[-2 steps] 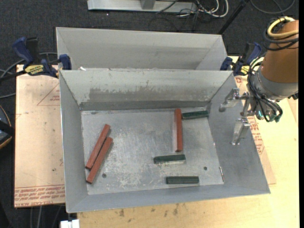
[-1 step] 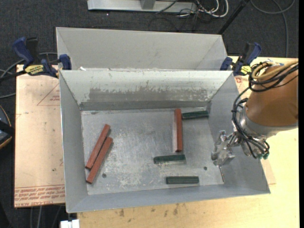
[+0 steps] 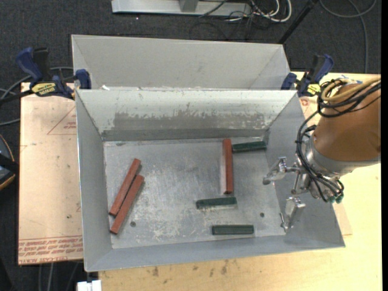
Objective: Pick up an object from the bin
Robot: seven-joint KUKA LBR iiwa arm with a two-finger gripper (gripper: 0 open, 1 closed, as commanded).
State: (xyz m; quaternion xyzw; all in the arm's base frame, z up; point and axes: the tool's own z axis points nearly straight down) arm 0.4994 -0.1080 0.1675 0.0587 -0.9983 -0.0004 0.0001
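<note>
My gripper (image 3: pixel 282 195) hangs over the bin's right side, open, with nothing between its fingers. Its two metal fingertips (image 3: pixel 290 214) stand well apart above the right sloping wall. A dark green bar (image 3: pixel 233 229) lies flat on the floor to the left of the lower fingertip. Another dark green bar (image 3: pixel 216 203) lies a little further left and up. A red-brown bar (image 3: pixel 228 165) lies lengthwise near the middle right, and a third dark green bar (image 3: pixel 248 145) rests at its top end by the back wall.
Two red-brown bars (image 3: pixel 126 194) lie side by side, slanted, at the bin's left. The arm with its orange cover and cables reaches in from the right over the rim.
</note>
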